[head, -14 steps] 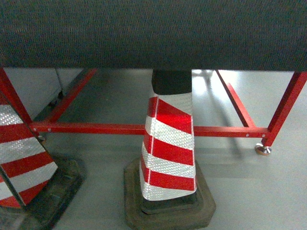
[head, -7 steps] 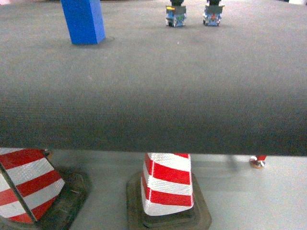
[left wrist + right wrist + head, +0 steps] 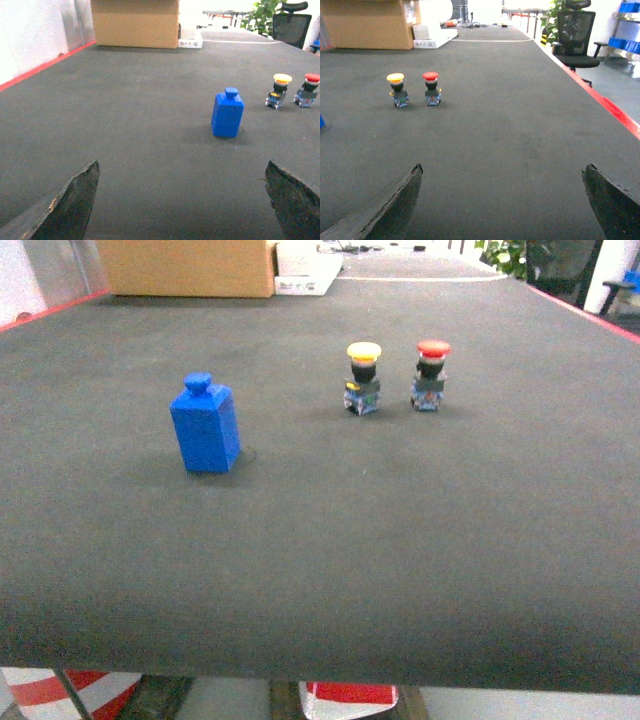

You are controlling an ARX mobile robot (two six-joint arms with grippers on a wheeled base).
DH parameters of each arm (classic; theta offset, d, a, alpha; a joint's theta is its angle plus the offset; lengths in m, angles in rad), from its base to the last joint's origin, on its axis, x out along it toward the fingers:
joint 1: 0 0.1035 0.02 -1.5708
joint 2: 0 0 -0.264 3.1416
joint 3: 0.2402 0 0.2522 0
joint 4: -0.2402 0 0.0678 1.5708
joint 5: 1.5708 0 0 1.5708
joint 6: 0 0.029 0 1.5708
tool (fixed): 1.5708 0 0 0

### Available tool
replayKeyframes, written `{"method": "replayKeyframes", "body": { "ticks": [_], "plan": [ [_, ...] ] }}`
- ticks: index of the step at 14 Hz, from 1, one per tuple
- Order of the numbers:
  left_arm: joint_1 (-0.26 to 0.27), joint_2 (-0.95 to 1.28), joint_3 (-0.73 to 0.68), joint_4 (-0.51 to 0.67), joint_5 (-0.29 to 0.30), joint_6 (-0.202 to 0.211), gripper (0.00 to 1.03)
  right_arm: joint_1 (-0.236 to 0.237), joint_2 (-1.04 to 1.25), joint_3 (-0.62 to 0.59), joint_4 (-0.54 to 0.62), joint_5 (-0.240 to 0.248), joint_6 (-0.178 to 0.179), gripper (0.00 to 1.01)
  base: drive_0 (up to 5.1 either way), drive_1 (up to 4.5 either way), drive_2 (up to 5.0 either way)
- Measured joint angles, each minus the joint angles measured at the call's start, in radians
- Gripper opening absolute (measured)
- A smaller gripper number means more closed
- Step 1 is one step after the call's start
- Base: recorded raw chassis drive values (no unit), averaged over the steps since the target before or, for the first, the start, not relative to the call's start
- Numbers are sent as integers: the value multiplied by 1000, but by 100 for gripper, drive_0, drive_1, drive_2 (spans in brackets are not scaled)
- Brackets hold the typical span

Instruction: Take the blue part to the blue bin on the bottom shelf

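Standing untouched: the chunky bright-blue plastic part (image 3: pixel 205 427) sits upright toward the left of the dark felt-topped table (image 3: pixel 400 540), well short of its near edge. The left gripper (image 3: pixel 182 200) and right gripper (image 3: pixel 502 200) are both spread wide, holding nothing. Pickup not started; a shelf with blue bins in the background. Yellow-capped push button (image 3: pixel 363 378) and red-capped push button (image 3: pixel 431 374) sit farther back, right.

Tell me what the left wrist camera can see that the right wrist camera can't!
Only the left wrist view shows the whole blue part standing upright on the dark table; the open left tool frames it. Only the right wrist view shows the open right tool. Both show the yellow-capped button, the red-capped button and the cardboard box.
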Motion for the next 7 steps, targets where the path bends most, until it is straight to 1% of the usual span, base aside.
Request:
{"method": "replayKeyframes", "body": {
  "ticks": [7],
  "plan": [
    [0,0,0,0,1,0,98,0,0,0,0,-1,0,98,0,0,0]
  ]
}}
